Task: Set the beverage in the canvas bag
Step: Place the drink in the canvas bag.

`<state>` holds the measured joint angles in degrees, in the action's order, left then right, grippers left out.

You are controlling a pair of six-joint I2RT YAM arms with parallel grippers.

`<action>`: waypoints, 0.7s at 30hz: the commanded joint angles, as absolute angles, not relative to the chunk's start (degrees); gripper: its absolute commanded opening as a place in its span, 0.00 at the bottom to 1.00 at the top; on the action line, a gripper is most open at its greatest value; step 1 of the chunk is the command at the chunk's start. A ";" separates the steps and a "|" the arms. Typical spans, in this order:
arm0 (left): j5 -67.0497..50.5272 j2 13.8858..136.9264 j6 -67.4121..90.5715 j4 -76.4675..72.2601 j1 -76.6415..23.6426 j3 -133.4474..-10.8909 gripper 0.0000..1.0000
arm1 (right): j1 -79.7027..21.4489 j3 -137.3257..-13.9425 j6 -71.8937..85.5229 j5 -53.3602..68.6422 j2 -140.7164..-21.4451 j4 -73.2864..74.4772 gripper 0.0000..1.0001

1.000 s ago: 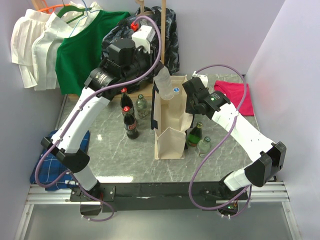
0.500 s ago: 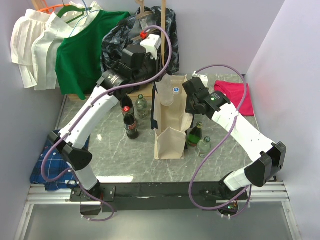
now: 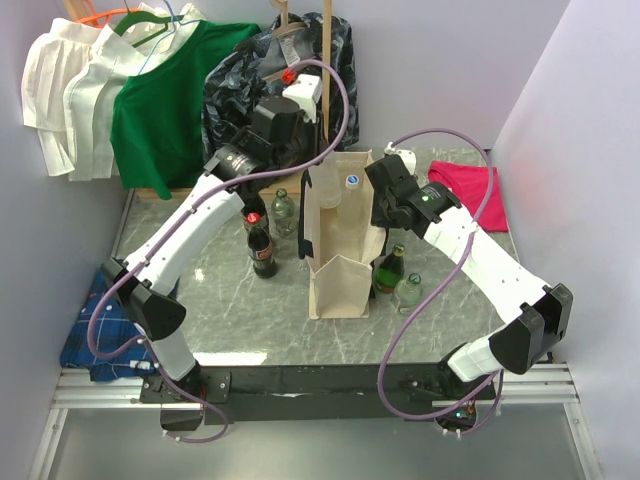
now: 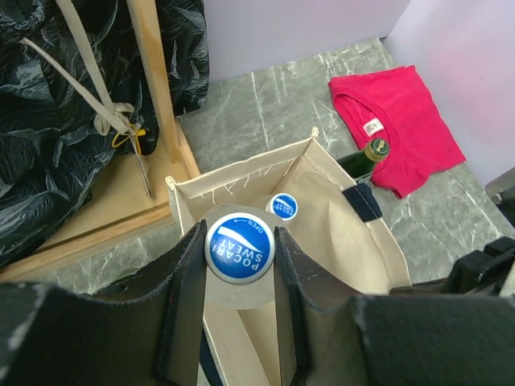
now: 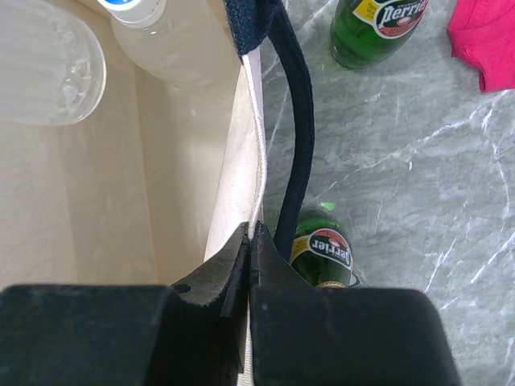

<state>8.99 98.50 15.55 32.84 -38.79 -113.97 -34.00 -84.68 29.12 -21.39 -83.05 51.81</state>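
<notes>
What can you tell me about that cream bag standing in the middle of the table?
The canvas bag is a tall, boxy cream tote with dark navy handles, standing upright and open on the marble-look table. The right gripper is shut on its right rim, pinching the cloth. One blue-capped bottle is inside; the left gripper holds a second bottle in its mouth. Two green bottles stand just beside it.

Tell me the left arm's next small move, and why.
Probably lower the left end effector straight down: it holds the bottle upright in the bag's open mouth, beside another bottle, while the right end effector pinches the rim.
</notes>
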 commanded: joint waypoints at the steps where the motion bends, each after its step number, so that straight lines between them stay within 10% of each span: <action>1: 11.95 97.12 13.71 20.57 -39.20 -114.35 0.01 | -34.28 -85.08 29.44 -21.80 -82.18 50.80 0.00; 21: 18.72 100.02 13.53 17.05 -40.61 -109.87 0.01 | -34.28 -85.43 29.00 -21.97 -81.91 50.80 0.00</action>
